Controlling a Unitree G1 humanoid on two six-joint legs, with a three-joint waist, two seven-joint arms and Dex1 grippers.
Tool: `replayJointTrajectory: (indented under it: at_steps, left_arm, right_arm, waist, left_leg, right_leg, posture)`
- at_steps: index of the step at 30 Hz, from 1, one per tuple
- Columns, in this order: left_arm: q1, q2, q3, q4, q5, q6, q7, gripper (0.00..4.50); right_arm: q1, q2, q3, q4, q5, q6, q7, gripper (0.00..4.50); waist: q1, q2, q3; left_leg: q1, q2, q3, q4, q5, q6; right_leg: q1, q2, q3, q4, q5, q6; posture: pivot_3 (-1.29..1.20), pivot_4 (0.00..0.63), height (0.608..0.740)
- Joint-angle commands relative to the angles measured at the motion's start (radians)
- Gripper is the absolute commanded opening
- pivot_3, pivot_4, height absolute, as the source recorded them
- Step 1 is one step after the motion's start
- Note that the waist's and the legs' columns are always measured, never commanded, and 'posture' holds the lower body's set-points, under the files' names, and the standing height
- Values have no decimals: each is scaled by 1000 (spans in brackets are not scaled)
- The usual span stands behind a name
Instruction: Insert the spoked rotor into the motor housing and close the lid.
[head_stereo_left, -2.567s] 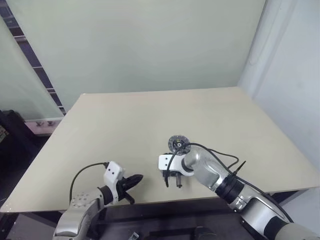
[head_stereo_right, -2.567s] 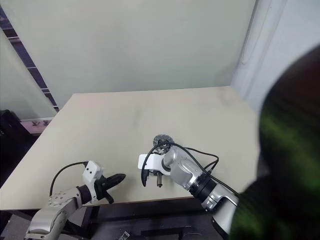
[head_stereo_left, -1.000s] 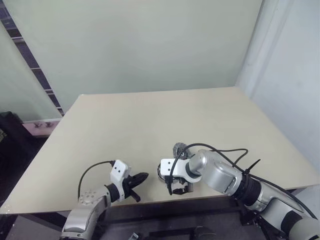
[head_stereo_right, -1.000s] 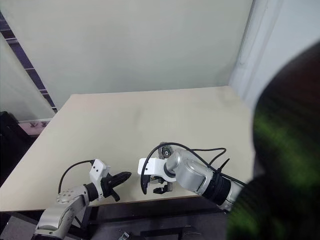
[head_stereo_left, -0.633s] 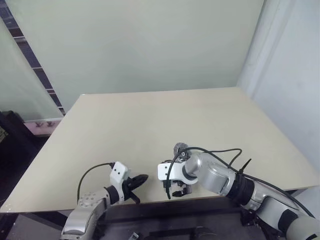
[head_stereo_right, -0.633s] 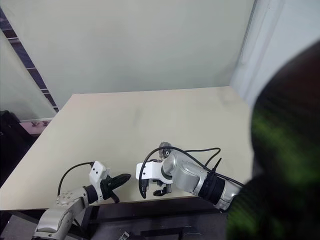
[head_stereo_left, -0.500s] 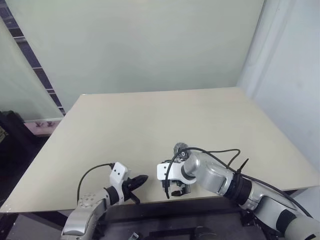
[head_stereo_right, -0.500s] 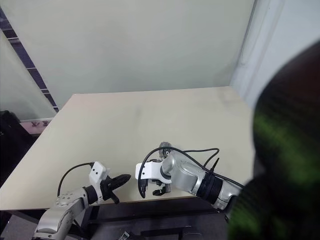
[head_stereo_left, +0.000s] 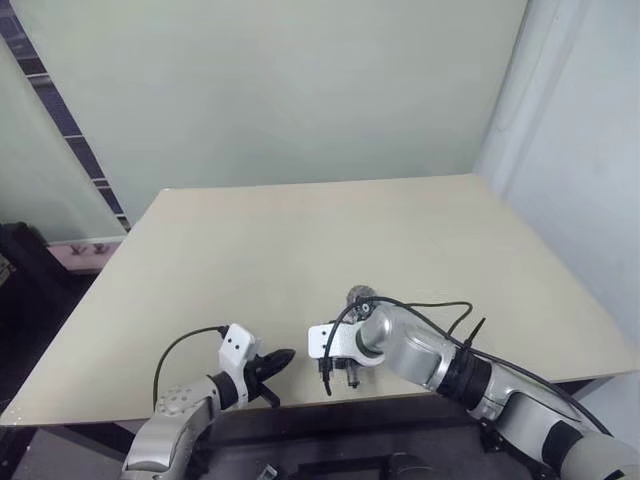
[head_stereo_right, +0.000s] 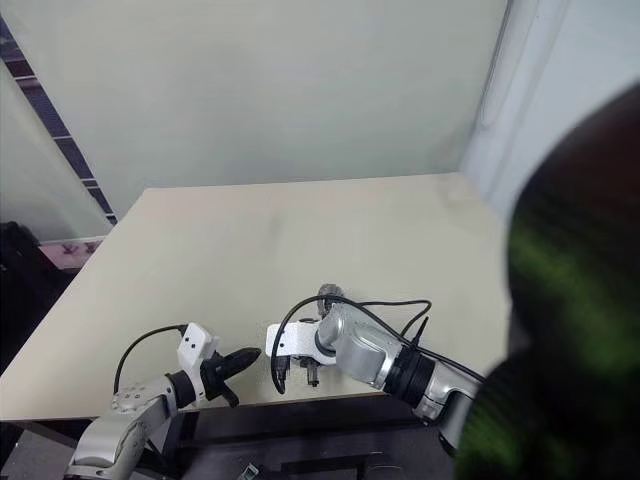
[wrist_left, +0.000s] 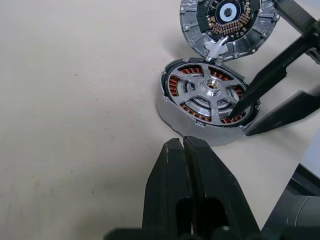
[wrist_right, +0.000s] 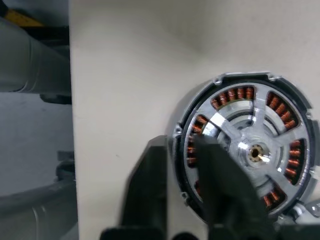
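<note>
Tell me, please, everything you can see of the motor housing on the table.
The motor housing is a squat, round, silvery metal ring lying flat on the beige table near its front edge. Copper-brown windings line its inside, and the shiny spoked rotor sits in its centre. The right gripper straddles its wall, one finger inside and one outside. The dark lid lies right behind it, seemingly touching its rim.

The shiny silver spoked rotor (wrist_left: 210, 92) is sitting flat inside the round motor housing (wrist_left: 192, 117), ringed by copper-brown windings, near the table's front edge, while the dark grey lid (wrist_left: 227, 22), its underside and light hub showing, is lying open just beside the housing, touching its rim.
</note>
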Motion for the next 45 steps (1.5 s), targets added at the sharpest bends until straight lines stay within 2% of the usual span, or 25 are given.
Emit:
replayJointTrajectory:
  at_steps: [1, 9, 18, 23, 28, 41, 45]
  left_arm:
    - [-5, 3, 12, -44, -8, -15, 3, 0]
    - [-2, 1, 17, -41, -9, -20, 5, 0]
    - [0, -4, 13, -33, -8, -26, 7, 0]
    - [-5, -7, 11, -27, -7, -29, 6, 0]
    - [-7, -8, 10, -23, -6, -32, 6, 0]
    - [-4, 4, 29, -26, -11, -32, 4, 0]
    - [14, 17, 53, -36, -17, -32, 7, 0]
  right_arm:
    - [16, 25, -36, 36, -12, -3, -38, 92]
    - [49, 125, -173, 57, 75, 111, -54, 88]
    - [80, 309, -380, 66, 158, 320, -230, 86]
    - [93, 355, -431, 71, 180, 350, -318, 86]
    - [98, 346, -427, 71, 200, 340, -352, 86]
    - [92, 246, -346, -44, 229, 321, -343, 4485]
    - [81, 183, -329, -138, 227, 303, -336, 4485]
  waist:
    - [-3, 0, 0]
    - [-3, 0, 0]
    - [-4, 0, 0]
    - [-3, 0, 0]
    - [-3, 0, 0]
    - [-2, 0, 0]
    - [-3, 0, 0]
  left_leg:
    - [0, 1, 1, 0, 0, 0]
    - [2, 3, 0, 1, 0, 0]
    - [1, 5, 0, 0, 0, 0]
    - [0, 4, 0, -1, -1, -2]
    - [0, 4, 0, -1, -1, -2]
    - [0, 3, 0, 0, -1, -2]
    - [0, 2, 0, 0, -1, -2]
  right_leg:
    - [0, 0, 0, 0, 0, 0]
    - [0, 1, -4, 1, -1, -1]
    - [-3, 3, -4, 1, 1, -2]
    - [-4, 2, -3, 0, 1, -2]
    - [-4, 2, -3, 0, 1, -2]
    - [-3, 2, -3, 0, 1, -2]
    - [-3, 1, -3, 0, 1, -2]
  posture:
    - [0, 0, 740]
    - [0, 0, 740]
    - [0, 0, 740]
    - [0, 0, 740]
    - [0, 0, 740]
    - [0, 0, 740]
    - [0, 0, 740]
